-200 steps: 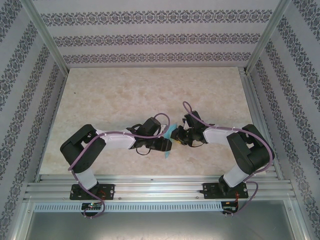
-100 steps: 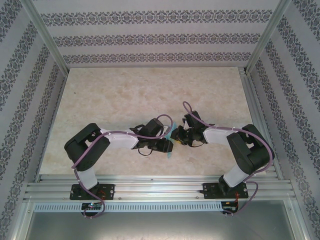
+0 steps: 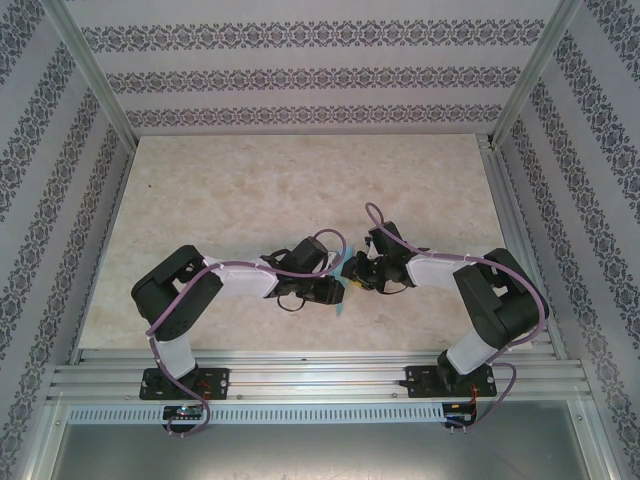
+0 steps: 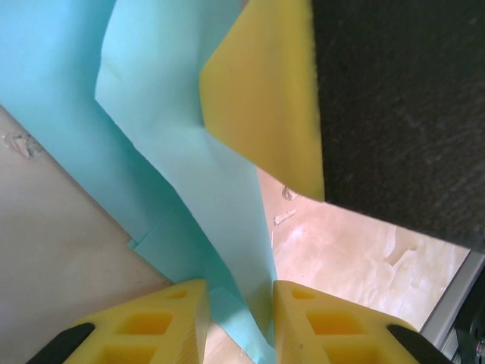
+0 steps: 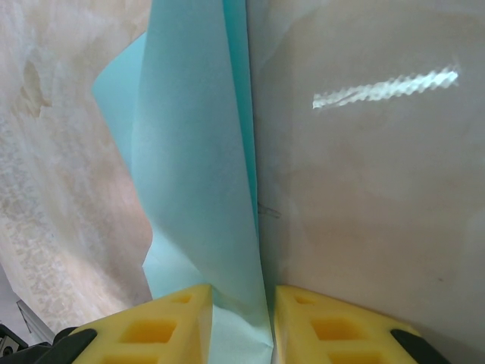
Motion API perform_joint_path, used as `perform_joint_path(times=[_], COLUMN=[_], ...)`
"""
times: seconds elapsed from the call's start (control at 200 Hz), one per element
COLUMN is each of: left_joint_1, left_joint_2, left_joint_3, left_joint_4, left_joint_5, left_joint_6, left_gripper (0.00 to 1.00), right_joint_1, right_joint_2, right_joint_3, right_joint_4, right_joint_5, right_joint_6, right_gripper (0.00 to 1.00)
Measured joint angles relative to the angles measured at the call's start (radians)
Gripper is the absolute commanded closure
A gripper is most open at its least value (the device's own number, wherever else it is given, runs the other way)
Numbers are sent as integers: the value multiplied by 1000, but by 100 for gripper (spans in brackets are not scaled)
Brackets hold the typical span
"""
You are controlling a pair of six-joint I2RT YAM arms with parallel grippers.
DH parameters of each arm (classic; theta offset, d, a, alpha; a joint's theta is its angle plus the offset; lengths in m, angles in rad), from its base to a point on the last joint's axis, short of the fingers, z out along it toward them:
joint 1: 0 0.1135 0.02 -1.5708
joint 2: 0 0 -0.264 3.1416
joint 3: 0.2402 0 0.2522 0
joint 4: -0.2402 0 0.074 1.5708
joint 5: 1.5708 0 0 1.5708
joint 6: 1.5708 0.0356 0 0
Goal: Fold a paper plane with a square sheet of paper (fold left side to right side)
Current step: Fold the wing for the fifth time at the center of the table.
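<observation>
The turquoise sheet of paper [image 3: 338,264] sits between my two grippers at the table's near middle, partly folded and mostly hidden from above. In the left wrist view the paper [image 4: 182,174] stands up in creased layers and runs down between my left gripper's [image 4: 240,318] yellow fingers, which stand a narrow gap apart, the sheet lying against the right one. The right gripper's yellow finger [image 4: 265,98] presses close from above. In the right wrist view the paper [image 5: 197,174] rises between my right gripper's [image 5: 242,318] fingers, also slightly apart. From above, left gripper [image 3: 338,290] and right gripper [image 3: 354,272] nearly touch.
The marble-patterned table [image 3: 250,190] stretches behind and to both sides of the arms. Aluminium rails [image 3: 320,375] run along the near edge, and patterned walls [image 3: 300,70] enclose the back and sides.
My left arm has shifted slightly right toward the right gripper, and its jaws have narrowed around the paper. The right arm has held still.
</observation>
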Motion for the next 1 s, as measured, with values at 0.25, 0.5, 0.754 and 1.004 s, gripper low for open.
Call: perform_joint_path(times=[0.25, 0.5, 0.754, 1.004], left_joint_1=[0, 0, 0, 0], left_joint_2=[3, 5, 6, 6], left_joint_3=[0, 0, 0, 0], left_joint_4=[0, 2, 2, 2], left_joint_5=[-7, -11, -12, -12], left_joint_6=[-11, -26, -30, -30], left_gripper=[76, 78, 78, 78], right_joint_1=[0, -66, -77, -65], right_joint_2=[-11, -150, -156, -45], right_joint_3=[21, 21, -15, -39], right_joint_4=[-10, -90, -63, 29], right_joint_5=[-3, 0, -22, -53], right_joint_6=[-8, -46, -60, -36], right_gripper=[66, 71, 82, 80])
